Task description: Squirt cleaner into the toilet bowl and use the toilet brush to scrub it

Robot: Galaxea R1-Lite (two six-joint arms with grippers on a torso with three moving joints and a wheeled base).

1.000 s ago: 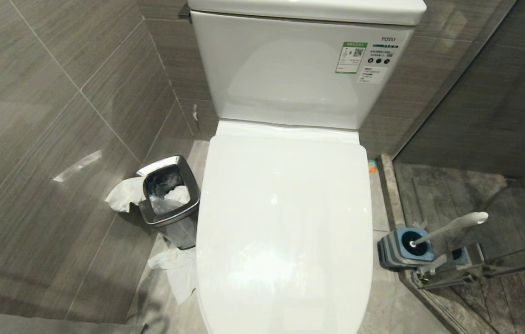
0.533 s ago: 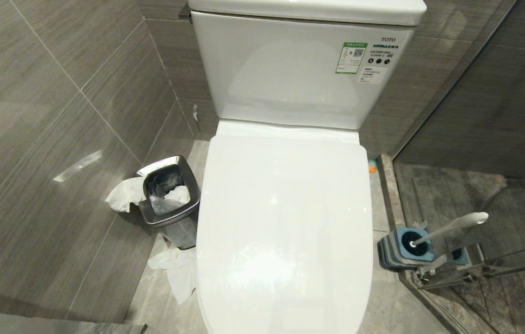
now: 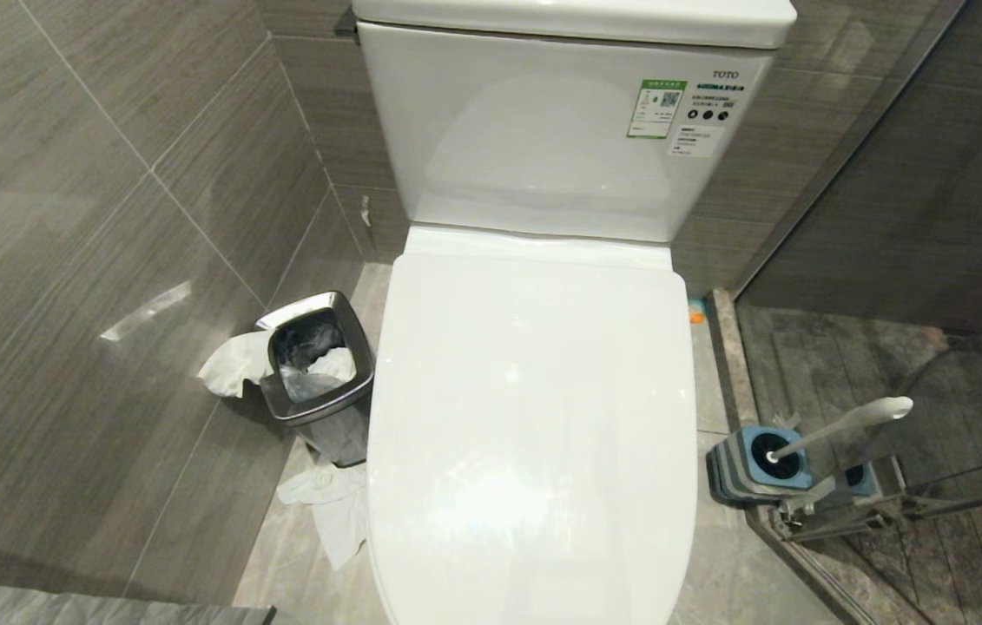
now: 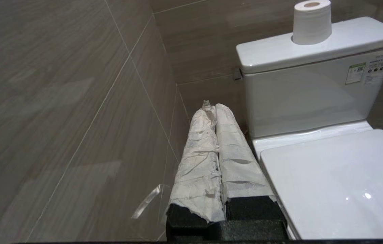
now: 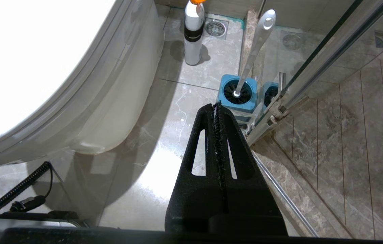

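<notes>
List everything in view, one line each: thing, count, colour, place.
toilet lid: one, white, shut over the bowl
tank: one, white, behind the lid
paper roll: one, white, upright on the tank
bin: one, steel, floor on the robot's left of the toilet
loose tissues: several, white, around the bin
toilet brush: one, white handle, in its holder
holder: one, blue and grey, by the glass door
bottle: one, white with orange cap, on the floor beside the toilet
left end effector: white-wrapped, shut, near the tank
right end effector: black, shut, above the floor
</notes>
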